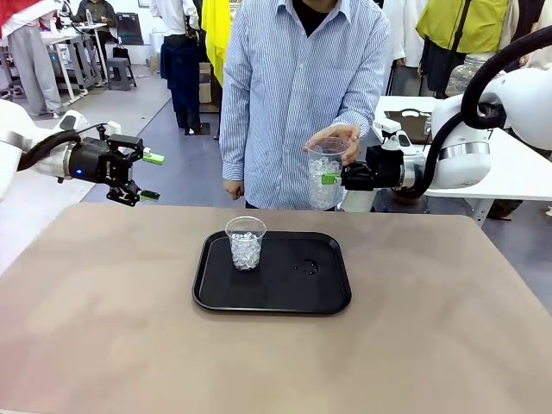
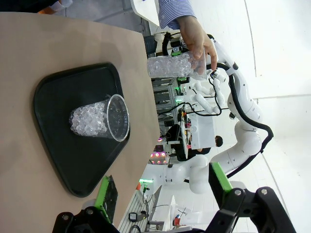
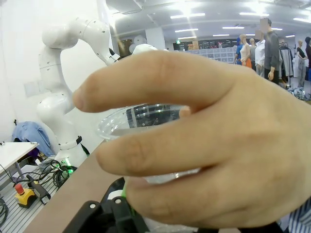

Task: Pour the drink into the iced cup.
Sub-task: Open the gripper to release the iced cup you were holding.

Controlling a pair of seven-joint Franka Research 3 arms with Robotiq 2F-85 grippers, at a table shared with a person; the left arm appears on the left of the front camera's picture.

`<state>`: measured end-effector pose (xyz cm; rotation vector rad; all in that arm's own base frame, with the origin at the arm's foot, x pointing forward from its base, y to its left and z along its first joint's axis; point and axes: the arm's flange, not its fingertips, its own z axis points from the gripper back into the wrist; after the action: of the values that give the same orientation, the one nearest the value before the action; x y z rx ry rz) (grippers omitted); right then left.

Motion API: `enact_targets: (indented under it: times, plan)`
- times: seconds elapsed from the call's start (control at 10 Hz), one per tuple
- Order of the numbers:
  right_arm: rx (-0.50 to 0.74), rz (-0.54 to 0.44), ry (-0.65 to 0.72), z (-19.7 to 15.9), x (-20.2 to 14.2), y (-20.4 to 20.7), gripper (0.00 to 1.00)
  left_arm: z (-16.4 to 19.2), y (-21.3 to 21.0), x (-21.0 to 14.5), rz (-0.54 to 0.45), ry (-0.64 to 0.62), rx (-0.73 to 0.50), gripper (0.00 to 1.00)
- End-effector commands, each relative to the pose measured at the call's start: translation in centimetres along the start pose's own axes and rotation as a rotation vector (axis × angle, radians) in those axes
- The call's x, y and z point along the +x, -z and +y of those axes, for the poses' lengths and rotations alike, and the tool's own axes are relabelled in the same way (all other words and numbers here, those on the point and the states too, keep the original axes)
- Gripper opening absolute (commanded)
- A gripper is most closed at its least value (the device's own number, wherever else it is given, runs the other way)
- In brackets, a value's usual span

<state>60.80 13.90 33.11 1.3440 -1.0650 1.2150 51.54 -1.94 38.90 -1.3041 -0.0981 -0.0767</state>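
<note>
While the left end effector (image 1: pixel 151 177) hovers above the desk's (image 1: pixel 103 328) far left edge with its green-padded fingers spread wide and nothing between them, the right end effector (image 1: pixel 333 178) comes in from the right and is closed on a second clear cup (image 1: pixel 324 172), gripping its side in the air beyond the desk's far edge. That cup is upright and holds ice cubes in its lower part. A person's hand (image 1: pixel 338 135) also holds it, fingers curled over and around the rim. In the right wrist view the hand (image 3: pixel 209 160) sits close to the lens and covers most of the cup's rim (image 3: pixel 141 116).

The iced cup (image 1: pixel 246 246), clear plastic and filled with ice to well over half, stands upright on the left part of a black tray (image 1: pixel 207 297) at the middle of the desk. The left wrist view shows this iced cup (image 2: pixel 95 119) on the tray (image 2: pixel 53 97), well apart from the held cup (image 2: pixel 170 65).
</note>
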Motion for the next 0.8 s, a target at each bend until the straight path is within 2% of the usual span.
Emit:
enact_targets:
  times: [0.0, 0.1, 0.2, 0.7]
  plan:
    - [0.000, 0.000, 0.000, 0.0, 0.0, 0.0, 0.70, -0.1, -0.1, -0.2, -0.001, 0.001, -0.001, 1.00]
    - [0.001, -0.011, 0.019, 0.1, 0.0, -0.3, 0.89, -0.1, -0.1, -0.2, -0.001, 0.001, -0.001, 1.00]
    - [0.007, -0.010, 0.034, 0.3, 0.0, -0.7, 1.00, -0.1, -0.1, -0.2, -0.001, 0.001, -0.001, 1.00]
    - [-0.041, -0.012, 0.072, 1.8, -1.2, -4.3, 1.00, -0.1, -0.1, -0.2, -0.001, 0.001, -0.001, 1.00]
